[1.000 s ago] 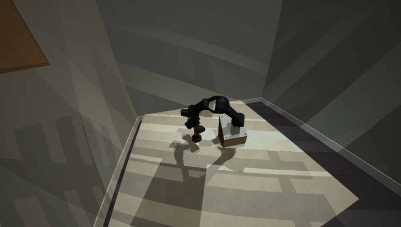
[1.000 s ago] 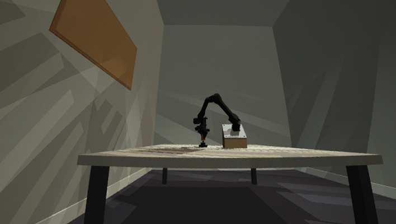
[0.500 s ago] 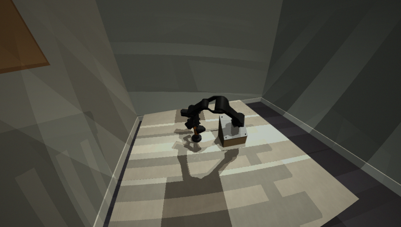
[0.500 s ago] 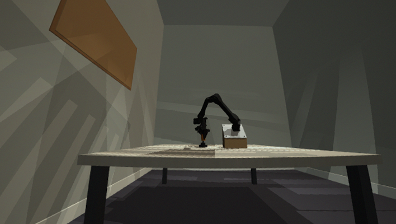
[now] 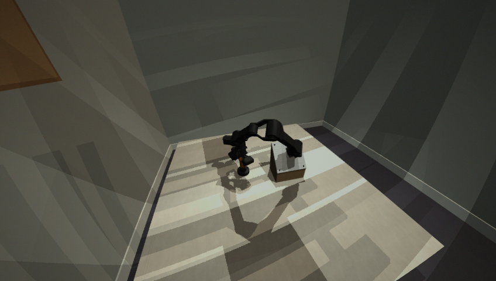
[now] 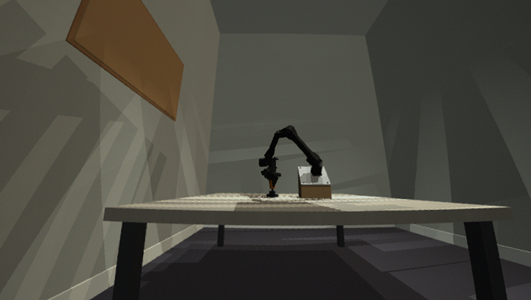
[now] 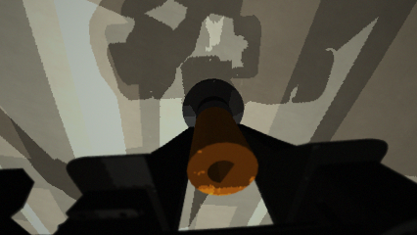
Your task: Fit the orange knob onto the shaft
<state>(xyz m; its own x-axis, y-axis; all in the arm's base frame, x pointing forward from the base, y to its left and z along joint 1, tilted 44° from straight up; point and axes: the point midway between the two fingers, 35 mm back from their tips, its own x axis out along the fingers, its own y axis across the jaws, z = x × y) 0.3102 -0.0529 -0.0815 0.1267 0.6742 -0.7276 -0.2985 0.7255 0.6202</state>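
The orange knob [image 5: 241, 163] [image 6: 271, 184] [image 7: 215, 129] is a tall round cylinder. It stands upright over the dark round pedestal [image 5: 243, 172] [image 6: 271, 195] [image 7: 191, 105]. Its top end faces the wrist camera and shows a dark hole with a flat side. My gripper [image 5: 241, 161] [image 6: 272, 181] [image 7: 215, 129] is shut on the knob, one finger on each side. In the wrist view a dark ring shows between the knob's lower end and the pedestal's face. The shaft's flat side is hidden, and I cannot tell how far the knob sits on the shaft.
The arm's base stands on a box with a white top plate [image 5: 293, 166] [image 6: 306, 176] and brown sides, right of the pedestal in the top and exterior views. The table [image 5: 195, 222] [image 6: 208, 214] bears patches of light and shadow. An orange-brown panel [image 5: 20, 52] [image 6: 129, 38] hangs on the left wall.
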